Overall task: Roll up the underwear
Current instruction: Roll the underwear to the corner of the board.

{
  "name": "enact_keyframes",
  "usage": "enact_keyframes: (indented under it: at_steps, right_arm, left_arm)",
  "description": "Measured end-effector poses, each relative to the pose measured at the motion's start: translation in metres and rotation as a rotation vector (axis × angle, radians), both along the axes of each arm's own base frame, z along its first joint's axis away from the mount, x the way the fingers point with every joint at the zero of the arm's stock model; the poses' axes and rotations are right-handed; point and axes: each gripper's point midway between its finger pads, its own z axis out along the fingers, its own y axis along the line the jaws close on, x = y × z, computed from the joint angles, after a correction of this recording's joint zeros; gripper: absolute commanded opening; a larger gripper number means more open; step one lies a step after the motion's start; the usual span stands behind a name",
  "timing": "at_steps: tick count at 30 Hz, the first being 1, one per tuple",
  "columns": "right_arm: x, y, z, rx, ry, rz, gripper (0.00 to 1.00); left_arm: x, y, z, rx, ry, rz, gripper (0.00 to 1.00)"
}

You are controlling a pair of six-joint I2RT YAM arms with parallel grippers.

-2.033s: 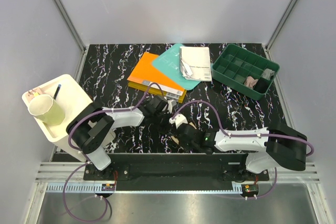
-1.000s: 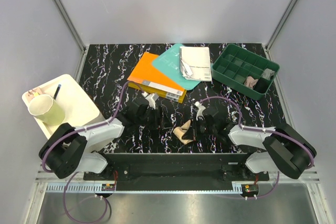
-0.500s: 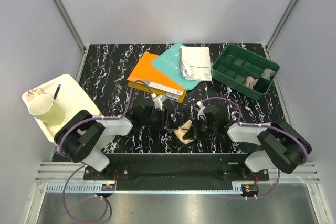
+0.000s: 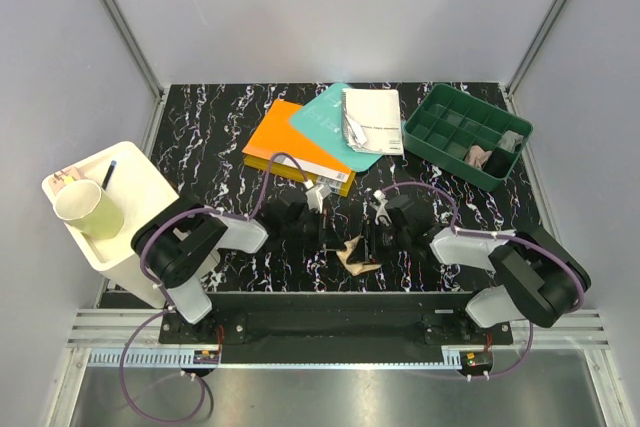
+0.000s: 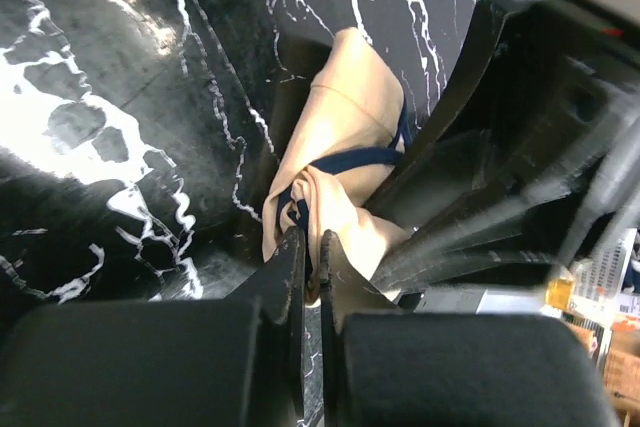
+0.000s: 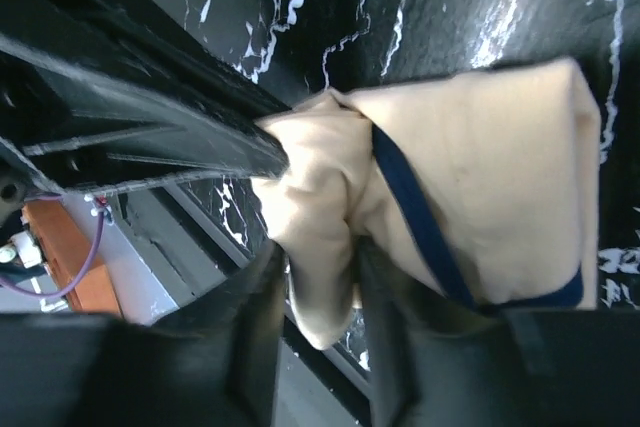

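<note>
The briefs [image 4: 357, 253] lie bunched on the table [image 4: 210, 147], close to its near edge and midway between the arms. Books [image 4: 300, 142] lie behind, well apart. A bin [image 4: 447, 160] sits at the far right and a tray [image 4: 150, 182] at the left edge. Open marble shows on both outer sides.

Left gripper [image 5: 310, 247]: closed, pinching the fabric at its navy edging.

Right gripper [image 6: 320, 277]: fingers astride a fold from the opposite side. Whether it grips cannot be told.
</note>
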Motion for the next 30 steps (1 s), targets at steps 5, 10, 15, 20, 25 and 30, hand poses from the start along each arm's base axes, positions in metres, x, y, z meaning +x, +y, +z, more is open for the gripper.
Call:
enact_keyframes:
  at_steps: [5,10,15,20,25,30]
  right_arm:
    - [0.005,-0.004,0.011,-0.049,0.003,-0.019,0.67]
    - [0.004,-0.008,0.032,-0.038,0.012,-0.073,0.79]
    - [-0.001,-0.012,0.038,-0.017,0.095,-0.183,0.80]
    - [-0.015,-0.026,0.024,-0.041,0.179,-0.272,0.81]
    - [-0.016,-0.033,0.014,-0.077,0.199,-0.308,0.81]
    - [-0.007,-0.027,0.012,-0.077,0.201,-0.312,0.79]
  left_arm:
    - [0.001,-0.005,0.000,0.046,-0.008,-0.026,0.00]
    - [0.002,-0.006,-0.001,0.104,-0.018,-0.039,0.00]
    - [0.002,-0.005,-0.001,0.144,-0.029,-0.042,0.00]
    - [0.002,-0.005,-0.002,0.166,-0.026,-0.041,0.00]
    - [0.002,-0.005,-0.001,0.178,-0.028,-0.045,0.00]
    - [0.001,-0.005,-0.001,0.184,-0.033,-0.050,0.00]
